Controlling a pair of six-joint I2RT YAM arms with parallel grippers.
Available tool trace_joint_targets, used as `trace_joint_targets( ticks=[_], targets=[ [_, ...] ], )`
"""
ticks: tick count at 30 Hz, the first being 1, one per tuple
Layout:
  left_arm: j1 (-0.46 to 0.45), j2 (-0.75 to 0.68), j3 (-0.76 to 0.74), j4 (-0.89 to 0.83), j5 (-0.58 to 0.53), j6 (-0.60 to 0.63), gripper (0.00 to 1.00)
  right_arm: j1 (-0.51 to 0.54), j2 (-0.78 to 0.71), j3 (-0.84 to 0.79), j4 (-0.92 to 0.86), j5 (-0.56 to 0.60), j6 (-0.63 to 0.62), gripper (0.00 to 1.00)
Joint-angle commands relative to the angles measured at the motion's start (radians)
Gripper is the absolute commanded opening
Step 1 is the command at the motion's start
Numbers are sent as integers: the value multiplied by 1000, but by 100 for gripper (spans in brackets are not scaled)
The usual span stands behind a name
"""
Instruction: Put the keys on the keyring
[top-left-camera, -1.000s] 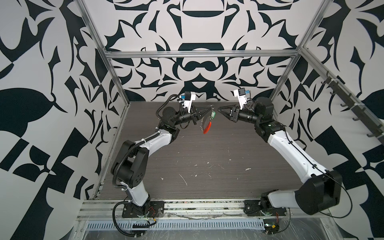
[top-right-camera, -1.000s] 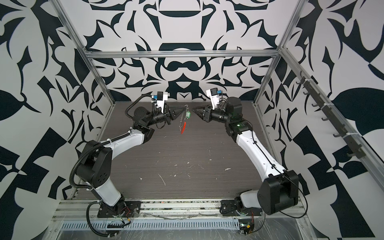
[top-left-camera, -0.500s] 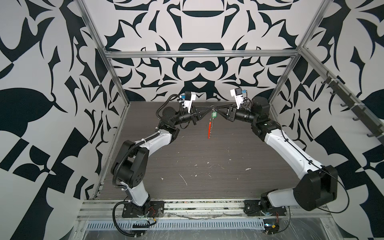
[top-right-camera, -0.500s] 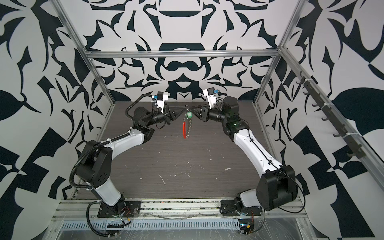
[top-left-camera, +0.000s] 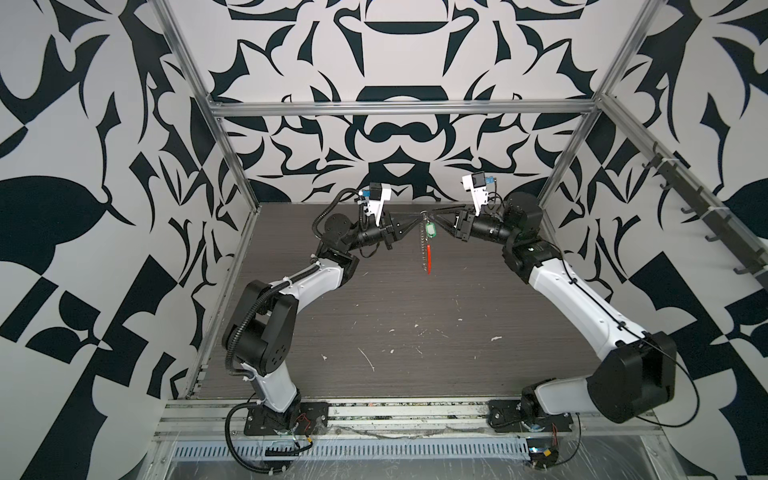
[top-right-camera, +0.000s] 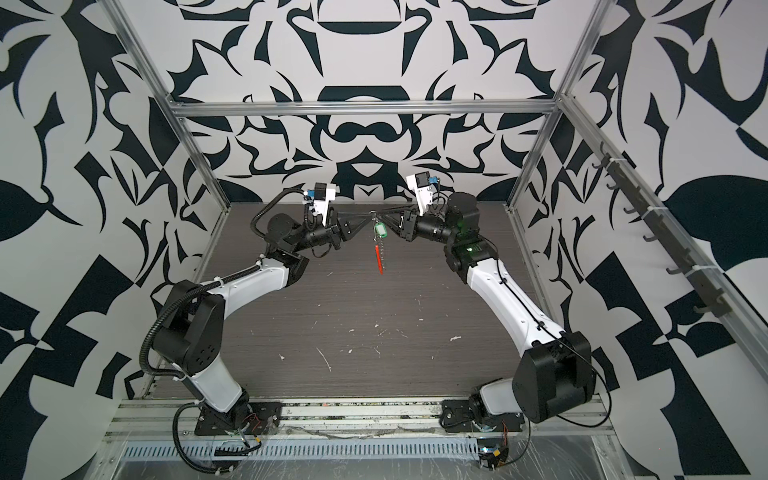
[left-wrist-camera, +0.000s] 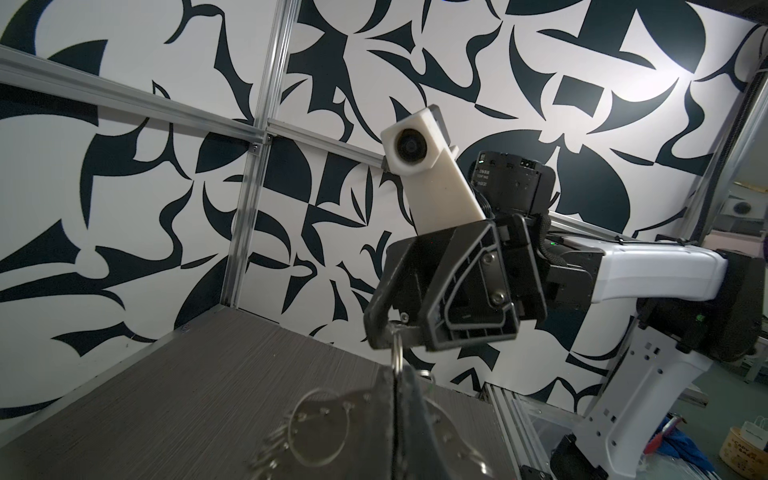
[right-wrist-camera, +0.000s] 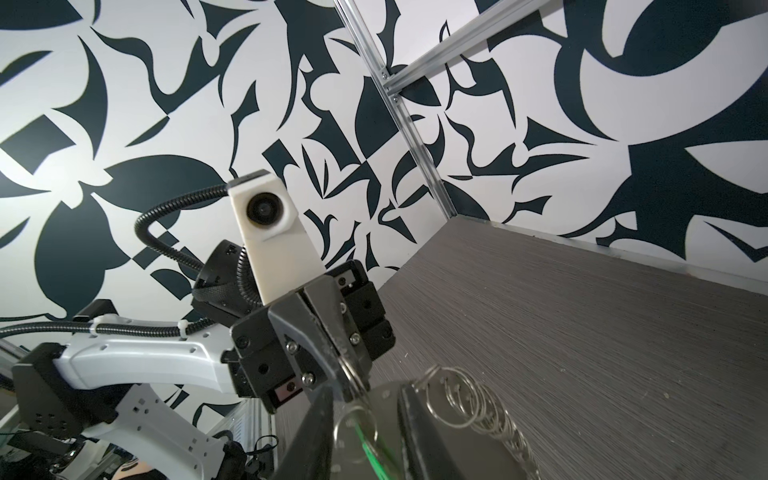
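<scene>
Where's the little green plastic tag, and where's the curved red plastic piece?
Small green plastic tag (top-left-camera: 431, 230), in a top view, on its white label panel.
Curved red plastic piece (top-left-camera: 428, 258), in a top view, on its middle.

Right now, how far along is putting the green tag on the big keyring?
Done: the keyring hangs above the table, pinched by the left gripper, jaws shut. In hand: the right gripper is part open around the green tag's small ring, close against the loop's top. Still to do: threading it on; whether it is already hooked cannot be told here.
</scene>
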Motion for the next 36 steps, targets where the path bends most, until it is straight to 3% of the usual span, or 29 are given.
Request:
trace_joint_targets(
  ticks=[1,9,25,36],
  targets=[
    [2,14,21,79,9,-34,0,7,-5,24,92,-27,29,25],
    [1,14,27,83,16,-44,0,11,23,27,157,-47,81,17],
    [5,10,21,137,-1,-70,0,19,8,-25,173,-53,86,18],
    [4,23,33,135,-1,-81,0,22,11,-21,206,-58,115,0]
  ],
)
